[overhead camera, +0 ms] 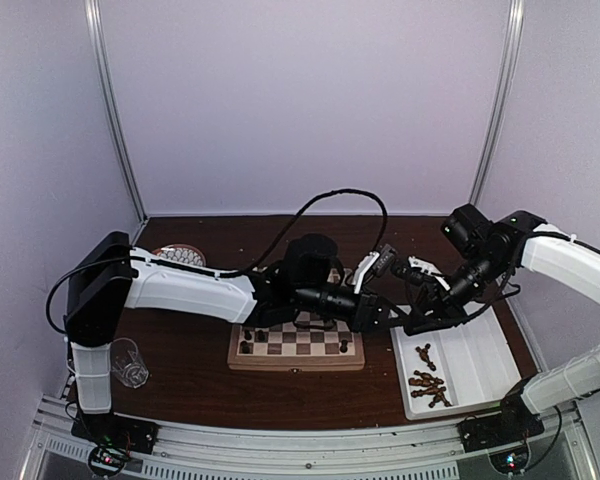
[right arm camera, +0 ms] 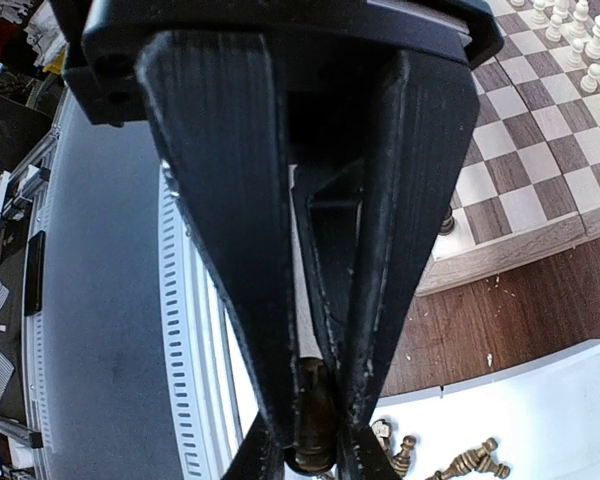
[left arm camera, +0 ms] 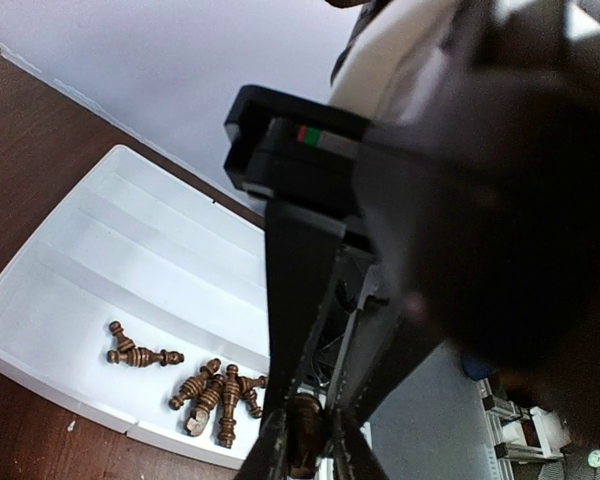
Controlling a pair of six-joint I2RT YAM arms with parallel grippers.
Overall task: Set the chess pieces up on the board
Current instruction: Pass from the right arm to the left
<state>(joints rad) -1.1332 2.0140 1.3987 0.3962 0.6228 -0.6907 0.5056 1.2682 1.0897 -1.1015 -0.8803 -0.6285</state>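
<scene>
Left wrist view: your left fingers (left arm camera: 280, 445) clamp a dark piece (left arm camera: 305, 440), right fingers (right arm camera: 352, 400) pinch one too; crowded together, a bump could drop either.

White shells, black joints on left arm (overhead camera: 190, 290) and right arm (overhead camera: 570, 260). Black ribbed fingers (right arm camera: 230, 230), tapering toward six o'clock. Red-and-green mark (left arm camera: 308, 134) on black housing (left arm camera: 265, 115); black cable (overhead camera: 340, 193) looping at twelve o'clock.

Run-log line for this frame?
left gripper: shut on dark brown wooden chessman | right gripper: shut on same dark brown wooden chessman | both at white divided tray | checkered wooden chessboard: dark row incomplete
</scene>
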